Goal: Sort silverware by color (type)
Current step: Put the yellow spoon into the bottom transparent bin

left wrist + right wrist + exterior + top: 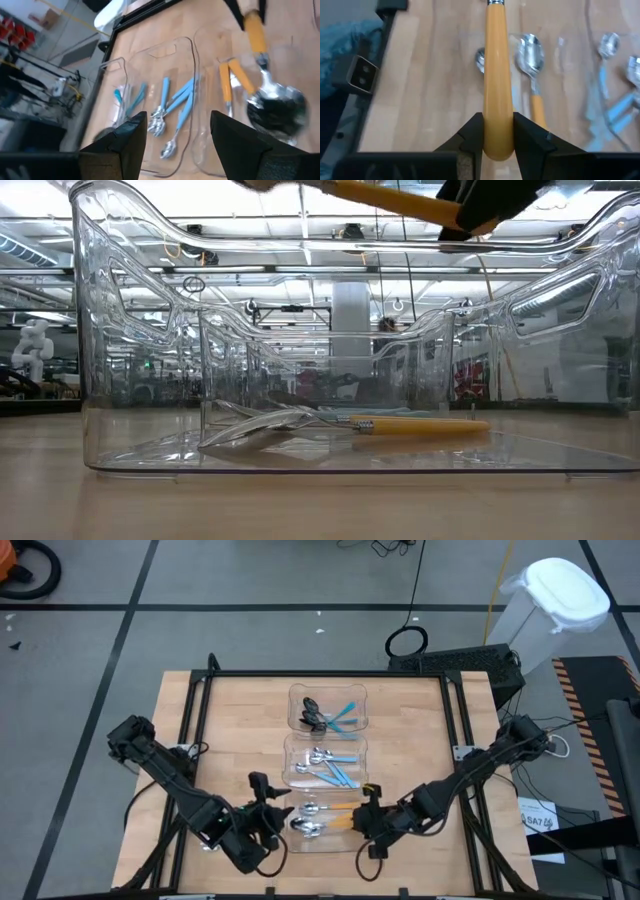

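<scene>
An orange spoon [498, 75] is gripped by its handle in the right gripper [498, 131], held over the near bin [345, 840] where orange ones are gathered; the left gripper [177, 131] is kept open beside it.

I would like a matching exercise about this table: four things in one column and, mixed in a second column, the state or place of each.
Things:
1. right gripper
2. left gripper
3. middle bin
4. far bin

States or places:
A. holds blue-handled spoons with dark bowls
B. fingers open, holding nothing
C. fingers shut on an orange-handled spoon
D. holds blue-handled spoons with silver bowls

Pairs: 1-C, 2-B, 3-D, 4-A
</scene>
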`<state>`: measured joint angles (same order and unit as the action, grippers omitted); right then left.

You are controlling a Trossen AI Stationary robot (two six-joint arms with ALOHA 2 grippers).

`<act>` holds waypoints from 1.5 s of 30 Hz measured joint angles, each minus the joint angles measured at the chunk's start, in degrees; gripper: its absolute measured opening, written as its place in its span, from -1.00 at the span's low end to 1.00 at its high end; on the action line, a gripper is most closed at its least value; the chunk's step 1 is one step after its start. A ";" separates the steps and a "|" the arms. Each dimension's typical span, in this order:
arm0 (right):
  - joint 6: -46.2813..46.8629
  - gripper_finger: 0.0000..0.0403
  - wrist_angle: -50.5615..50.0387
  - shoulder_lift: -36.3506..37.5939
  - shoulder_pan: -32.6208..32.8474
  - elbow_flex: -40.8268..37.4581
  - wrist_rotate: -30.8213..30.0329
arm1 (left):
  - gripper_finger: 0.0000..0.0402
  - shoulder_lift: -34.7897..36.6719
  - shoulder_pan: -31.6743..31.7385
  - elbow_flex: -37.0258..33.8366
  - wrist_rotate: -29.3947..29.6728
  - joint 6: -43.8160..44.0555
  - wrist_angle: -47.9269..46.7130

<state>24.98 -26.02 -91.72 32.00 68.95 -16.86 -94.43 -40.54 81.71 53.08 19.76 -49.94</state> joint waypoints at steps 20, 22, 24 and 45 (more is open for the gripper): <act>6.49 -0.61 4.99 -6.44 4.14 0.00 -10.30 | 0.07 -2.99 -10.35 0.18 9.94 16.93 0.52; 6.89 -0.61 4.99 -6.51 4.14 0.00 -11.56 | 0.07 -4.78 -10.61 0.17 10.43 16.36 0.53; 6.91 -0.61 4.99 -6.52 4.12 0.00 -12.01 | 0.07 -6.39 -10.66 0.17 11.96 16.14 0.49; 3.46 -0.60 0.85 -6.52 -0.04 0.00 -5.65 | -0.31 -2.64 -5.72 -7.97 20.82 36.16 -19.79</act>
<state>28.44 -25.17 -98.24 31.97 68.95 -22.50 -97.07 -46.25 73.74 73.90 55.93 -69.73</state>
